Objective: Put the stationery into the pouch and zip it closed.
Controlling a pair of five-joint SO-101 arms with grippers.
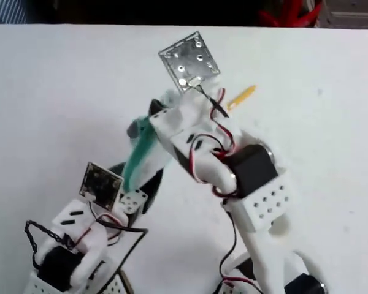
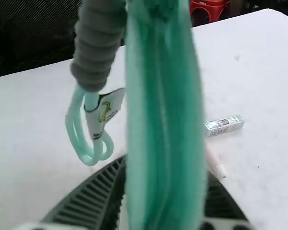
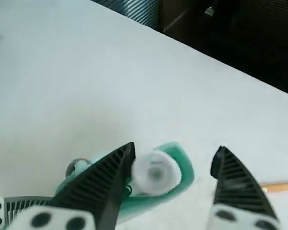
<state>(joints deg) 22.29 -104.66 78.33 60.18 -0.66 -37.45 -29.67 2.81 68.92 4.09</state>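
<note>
Near the table's (image 1: pixel 61 92) middle my left gripper (image 1: pixel 144 190) is clamped on the green pouch (image 2: pixel 163 120), lifted off the surface. My right gripper (image 3: pixel 173 165) gapes wide at its far end, beside a white round piece (image 3: pixel 154 173). I judge filling is under way; next, fetch the yellow pencil (image 1: pixel 241 97) nearer the far edge.

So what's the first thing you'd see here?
The bright green pouch jumps out, gripped in the left tool in the middle of the white table. The right tool sits open around the pouch's other end. A yellow pencil lies on the table just past the arms.
</note>
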